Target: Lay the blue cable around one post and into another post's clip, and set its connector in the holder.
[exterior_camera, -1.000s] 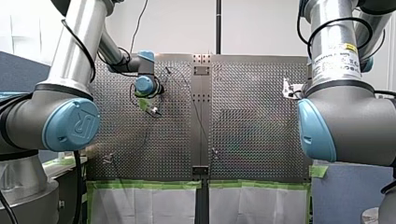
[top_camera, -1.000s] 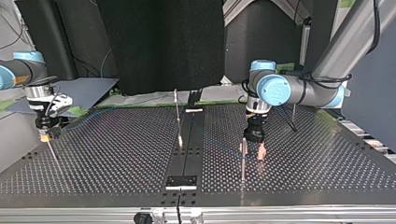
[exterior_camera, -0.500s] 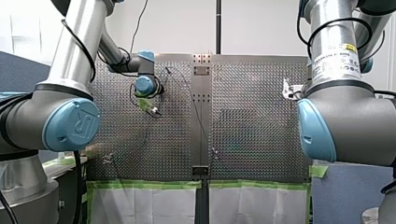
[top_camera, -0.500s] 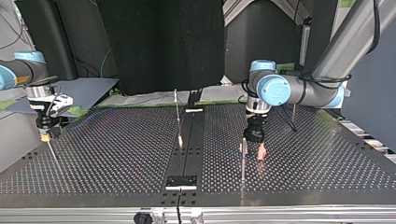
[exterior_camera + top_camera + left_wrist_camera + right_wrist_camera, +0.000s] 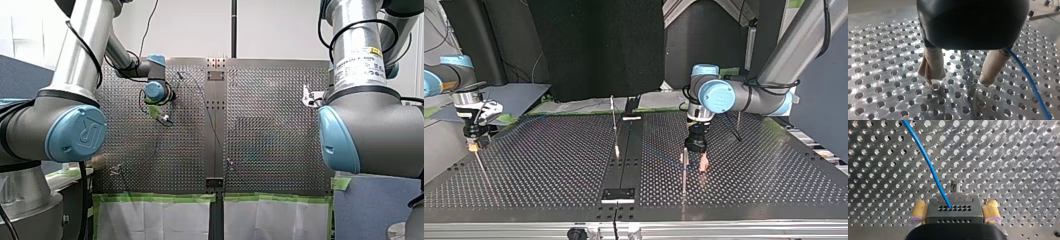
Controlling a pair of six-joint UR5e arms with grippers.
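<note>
In the right wrist view the blue cable (image 5: 928,162) runs over the perforated plate into a grey holder block (image 5: 954,213) with rows of small holes. My right gripper (image 5: 955,202) is closed, a yellow pad tight on each side of that block. In the left wrist view my left gripper (image 5: 959,78) hangs open just above the plate, its beige pads apart with nothing between them. The blue cable (image 5: 1030,82) lies beside one finger. In the top view my left gripper (image 5: 696,161) is next to a thin post (image 5: 684,175), and my right gripper (image 5: 472,145) is at the far left.
A second post (image 5: 614,125) stands near the plate's dark centre strip (image 5: 624,165). Another post (image 5: 738,122) rises at the top view's right, behind my left arm. A small plate (image 5: 618,195) sits at the near end of the strip. A bolt head (image 5: 956,186) stands just ahead of the holder block.
</note>
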